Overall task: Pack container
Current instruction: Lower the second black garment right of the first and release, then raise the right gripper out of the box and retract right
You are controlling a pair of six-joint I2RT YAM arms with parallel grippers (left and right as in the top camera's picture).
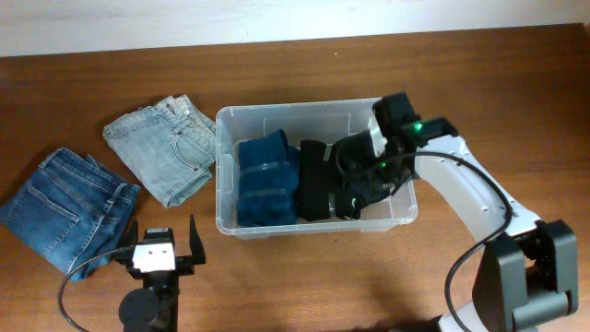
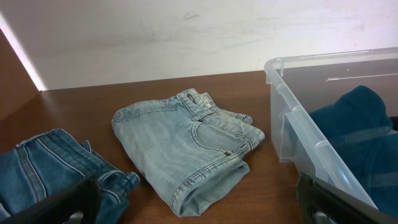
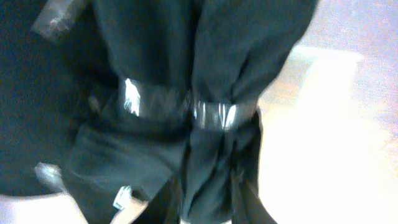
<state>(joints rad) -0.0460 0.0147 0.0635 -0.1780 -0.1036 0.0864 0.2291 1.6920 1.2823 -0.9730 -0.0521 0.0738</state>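
now the right tool [image 3: 208, 202], pinched on black cloth [image 3: 155, 143], seems to seat it in the container [image 1: 277, 115]; next it must release, then the wide left tool [image 1: 164, 242] fetches jeans [image 1: 161, 148].

Soft, even light falls from above; shadows are faint. The container [image 1: 277, 110] rim glints a little. Right wrist view is blurry, washed out at right, the black garment [image 3: 155, 50] nearly featureless.

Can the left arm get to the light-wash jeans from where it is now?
Probably yes. The left gripper is open and faces the light-wash jeans, which lie on the table left of the container; nothing stands between them. The dark jeans lie off to one side.
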